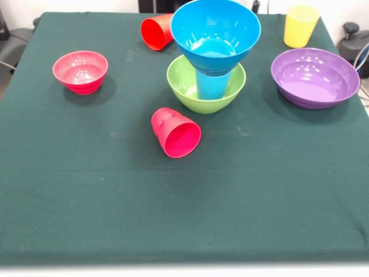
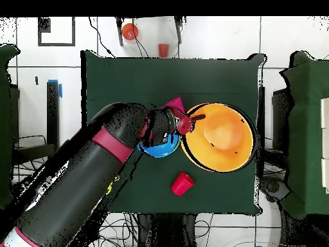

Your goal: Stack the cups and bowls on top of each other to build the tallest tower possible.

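A glossy blue bowl point(image 1: 215, 33) is balanced on a tapered blue cup point(image 1: 211, 84) inside the green bowl point(image 1: 206, 83), mid-table. The gripper's point(image 2: 185, 122) state cannot be told.

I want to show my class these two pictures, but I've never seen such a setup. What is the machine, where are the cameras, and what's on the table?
The machine is a red and black robot arm ending in a gripper; whether it holds anything is unclear. It shows only in the overhead picture, beside a big orange bowl and a red cup. The other picture, from across the green table, shows a blue bowl on a light blue cup in a green bowl, other cups and bowls around.
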You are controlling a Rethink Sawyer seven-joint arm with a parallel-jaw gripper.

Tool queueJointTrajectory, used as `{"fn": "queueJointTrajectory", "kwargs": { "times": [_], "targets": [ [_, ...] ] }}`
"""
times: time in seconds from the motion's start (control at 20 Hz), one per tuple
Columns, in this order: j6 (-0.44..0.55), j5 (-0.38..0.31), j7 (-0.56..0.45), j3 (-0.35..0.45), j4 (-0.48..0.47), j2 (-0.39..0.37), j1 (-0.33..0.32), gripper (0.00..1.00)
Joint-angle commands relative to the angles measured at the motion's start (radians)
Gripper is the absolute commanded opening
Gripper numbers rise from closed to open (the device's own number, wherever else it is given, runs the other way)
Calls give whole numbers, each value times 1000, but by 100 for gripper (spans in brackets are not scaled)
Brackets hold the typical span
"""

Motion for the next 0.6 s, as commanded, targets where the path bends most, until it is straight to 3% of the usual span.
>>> {"fn": "queueJointTrajectory", "kwargs": {
  "times": [0.05,0.6],
  "targets": [
    [-20,29,218,66,5,43,0,0],
    [-20,49,253,39,-5,71,7,0]
  ]
}}
